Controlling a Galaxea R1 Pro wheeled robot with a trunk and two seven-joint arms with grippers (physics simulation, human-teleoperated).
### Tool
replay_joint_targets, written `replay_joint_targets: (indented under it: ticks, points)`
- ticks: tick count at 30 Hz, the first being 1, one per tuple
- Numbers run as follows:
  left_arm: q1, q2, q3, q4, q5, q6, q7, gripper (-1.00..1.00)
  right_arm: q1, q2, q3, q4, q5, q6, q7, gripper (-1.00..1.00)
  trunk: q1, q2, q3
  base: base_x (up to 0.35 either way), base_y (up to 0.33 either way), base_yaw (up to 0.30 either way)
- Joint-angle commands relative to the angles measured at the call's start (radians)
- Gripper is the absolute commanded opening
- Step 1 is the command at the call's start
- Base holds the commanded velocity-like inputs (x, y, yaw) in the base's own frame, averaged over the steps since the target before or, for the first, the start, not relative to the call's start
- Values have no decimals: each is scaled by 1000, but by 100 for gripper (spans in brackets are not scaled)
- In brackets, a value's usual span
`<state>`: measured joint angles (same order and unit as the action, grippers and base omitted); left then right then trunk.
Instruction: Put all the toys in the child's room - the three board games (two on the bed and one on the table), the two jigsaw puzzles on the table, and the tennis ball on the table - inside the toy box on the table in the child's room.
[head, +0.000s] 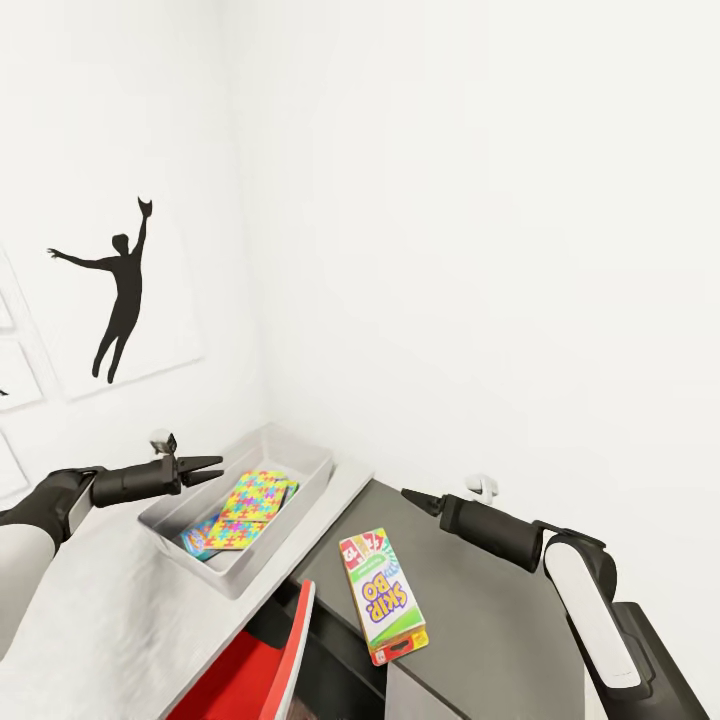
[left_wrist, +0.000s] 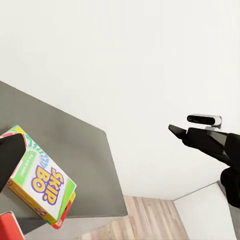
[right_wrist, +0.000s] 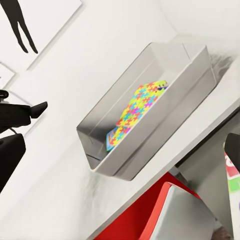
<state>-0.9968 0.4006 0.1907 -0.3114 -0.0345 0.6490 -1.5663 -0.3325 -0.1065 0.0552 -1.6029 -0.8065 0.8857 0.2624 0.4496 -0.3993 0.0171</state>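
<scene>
Skip-Bo box (head: 384, 597), the board game still outside the bin, lies flat on a dark grey surface (head: 500, 610) at lower centre of the head view, one corner past that surface's near edge. Left gripper (head: 205, 467) hovers at centre left, above the far left rim of the toy box (head: 300, 500), jaws slightly apart and empty. Right gripper (head: 412, 497) points toward the bin from right of centre; whether its jaws are apart cannot be told. Inside the toy box lie the jigsaw puzzles (head: 250, 497) over a blue-edged box (head: 200, 540). Risks, as judged: a glancing approach could push the overhanging Skip-Bo box off the edge toward the red chair (head: 265, 665) below; a flat box offers little grip from above; both arms converging near the bin could collide.
</scene>
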Motion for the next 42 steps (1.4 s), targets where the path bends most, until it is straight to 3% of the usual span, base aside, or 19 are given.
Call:
replay_joint_targets:
  ticks: [1, 20, 42]
  points:
    - [0, 0, 3, 0, -4, 11, -4, 100, 0, -1, 0, 0, 6, 2, 6, 100, 0, -1, 0, -3, 0, 0]
    - [0, 0, 2, -1, -4, 5, -4, 100, 0, -1, -1, -2, 4, 3, 8, 100, 0, -1, 0, 0, 0, -10]
    - [0, 0, 1, -2, -4, 1, -4, 100, 0, -1, -1, -2, 4, 3, 8, 100, 0, -1, 0, 0, 0, -260]
